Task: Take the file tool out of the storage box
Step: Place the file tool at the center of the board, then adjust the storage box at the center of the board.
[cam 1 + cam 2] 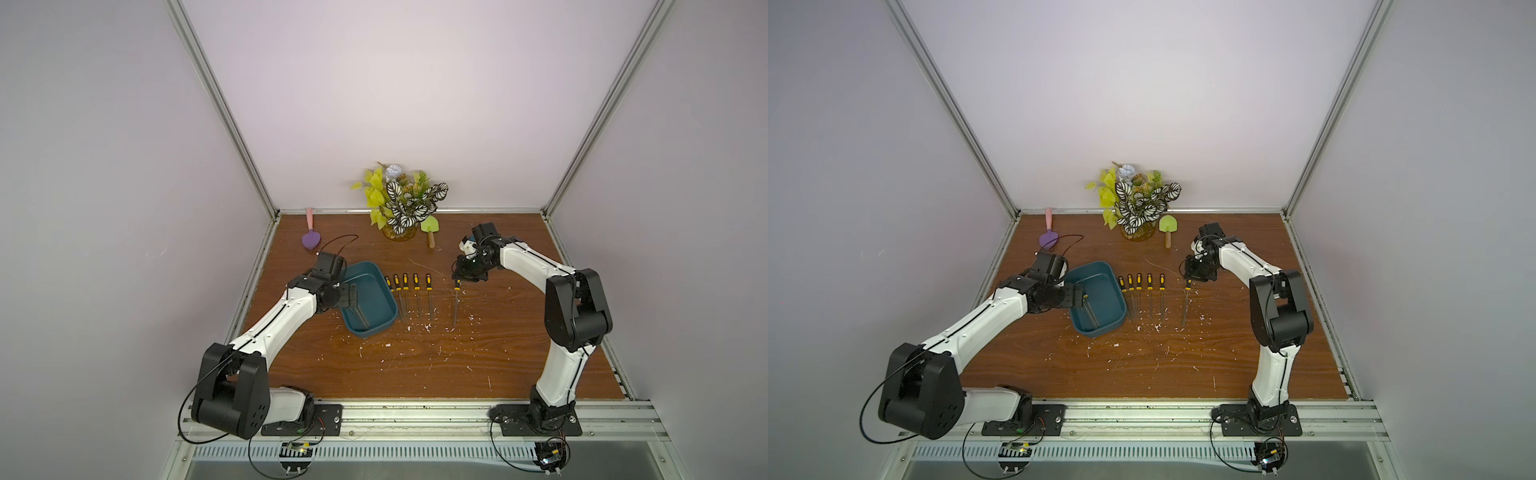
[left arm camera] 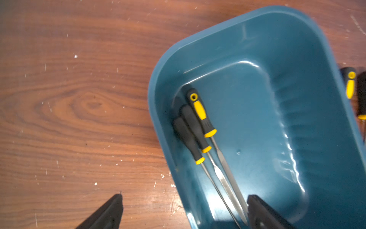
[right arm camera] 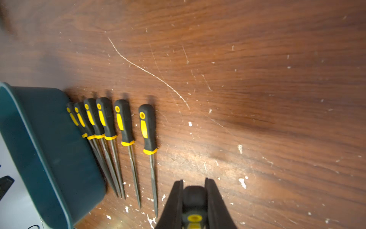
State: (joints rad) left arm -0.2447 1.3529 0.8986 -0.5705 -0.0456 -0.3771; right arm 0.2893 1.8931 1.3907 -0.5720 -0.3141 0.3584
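On the tabletop's left, the storage box is straddled at one wall by the wide-open, empty left gripper, three file tools are contained in it, more files are lined up beside it, a lone file is clamped by its handle in the right gripper farther right.

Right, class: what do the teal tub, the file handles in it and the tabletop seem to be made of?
Dark teal rounded tub: glossy moulded plastic, judging by streaky highlights. Black-and-yellow file handles: matt, probably rubber or plastic. Brown tabletop: wood grain, perhaps laminate; scratched and flecked white.
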